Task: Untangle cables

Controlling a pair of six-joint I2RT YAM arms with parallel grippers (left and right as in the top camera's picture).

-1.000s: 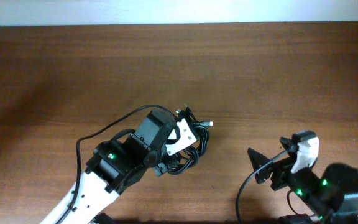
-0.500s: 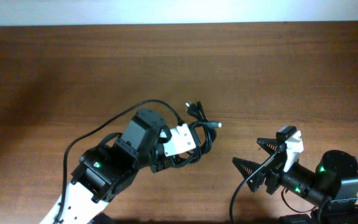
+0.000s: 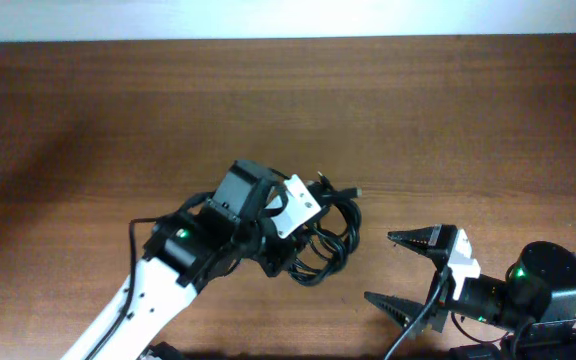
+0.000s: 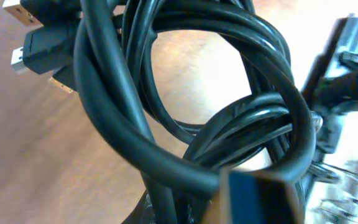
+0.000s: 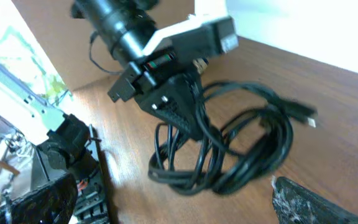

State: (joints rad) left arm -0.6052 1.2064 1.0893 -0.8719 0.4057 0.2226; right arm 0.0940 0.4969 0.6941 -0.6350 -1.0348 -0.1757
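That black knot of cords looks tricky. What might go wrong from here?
The left gripper, shut, seems to pinch several strands of the cables together, so pulling may tighten the tangle. The open right gripper faces overlapping loops and might grab both cords instead of one. The plug ends could snag inside a loop.

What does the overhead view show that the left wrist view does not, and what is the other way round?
Only overhead: the whole left arm reaching to the cables, and the right gripper clearly open, apart from them.
Only left wrist: a close look at how the loops cross over each other, and the plugs bunched at the upper left.
Both: the black cables and the brown table.
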